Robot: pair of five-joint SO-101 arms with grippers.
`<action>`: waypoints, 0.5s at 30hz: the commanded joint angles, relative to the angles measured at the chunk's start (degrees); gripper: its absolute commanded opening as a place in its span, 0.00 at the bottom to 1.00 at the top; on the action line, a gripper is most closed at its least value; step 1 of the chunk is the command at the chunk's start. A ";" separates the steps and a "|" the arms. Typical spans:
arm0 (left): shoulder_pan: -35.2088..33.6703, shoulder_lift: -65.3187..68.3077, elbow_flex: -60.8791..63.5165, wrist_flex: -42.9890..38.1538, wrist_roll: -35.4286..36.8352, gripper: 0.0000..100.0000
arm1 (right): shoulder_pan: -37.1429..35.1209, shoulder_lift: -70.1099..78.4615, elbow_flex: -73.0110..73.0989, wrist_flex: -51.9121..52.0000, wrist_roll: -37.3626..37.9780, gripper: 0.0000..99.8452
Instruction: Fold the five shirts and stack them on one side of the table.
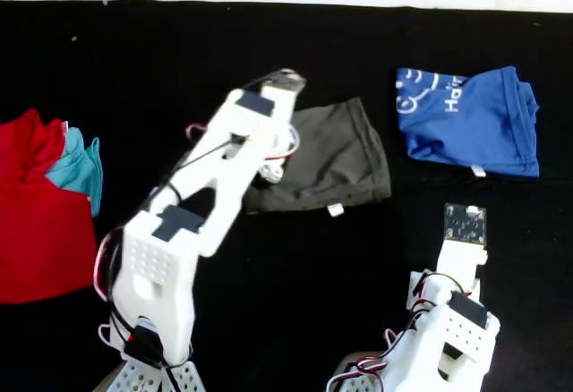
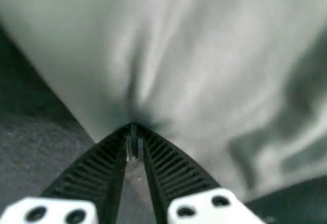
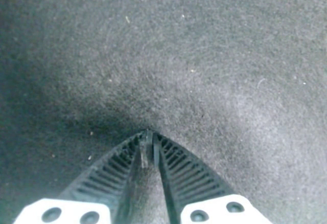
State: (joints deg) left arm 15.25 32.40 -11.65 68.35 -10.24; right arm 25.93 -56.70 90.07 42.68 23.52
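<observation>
Your left gripper (image 2: 134, 132) is at the left edge of the grey shirt (image 1: 345, 155), which lies roughly folded in the middle of the black table (image 1: 295, 320). Its jaws are drawn together at the tips, and the cloth puckers into creases that run straight to that spot, so it looks to have a pinch of fabric. You cannot tell how much cloth is caught, because the tips hide it. A hold at the edge makes sense, as from there the shirt can be dragged or lifted whole toward a stack.

Your right gripper (image 3: 148, 138) is closed on nothing. It is over bare table close to its own base, well apart from every shirt, and I judge it is parked there to leave the other arm room.

The blue shirt (image 1: 470, 123) lies folded at the far right, a likely seat for the stack. The red shirt (image 1: 36, 222) and the teal shirt (image 1: 81, 168) lie rumpled at the left edge, with the teal partly under the red. Both seem to be waiting their turn. You can count four shirts, and a fifth may be buried in that heap.
</observation>
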 commanded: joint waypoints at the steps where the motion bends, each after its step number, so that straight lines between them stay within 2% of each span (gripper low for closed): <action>1: -3.12 -3.03 1.45 -3.34 0.35 0.01 | 0.04 -0.13 1.80 -1.10 -0.70 0.01; 5: -5.58 -5.41 1.80 -3.25 0.35 0.01 | 0.04 -0.13 1.80 -1.10 -0.70 0.01; 9: -4.97 -11.03 1.63 -0.35 0.35 0.01 | 0.04 -0.13 1.80 -1.10 -0.70 0.01; 15: -4.79 -20.97 2.42 8.26 0.18 0.01 | 0.04 -0.13 1.63 -1.10 -0.62 0.01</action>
State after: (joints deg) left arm 10.68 17.54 -9.27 72.40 -10.24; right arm 25.93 -56.70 90.07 42.68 23.52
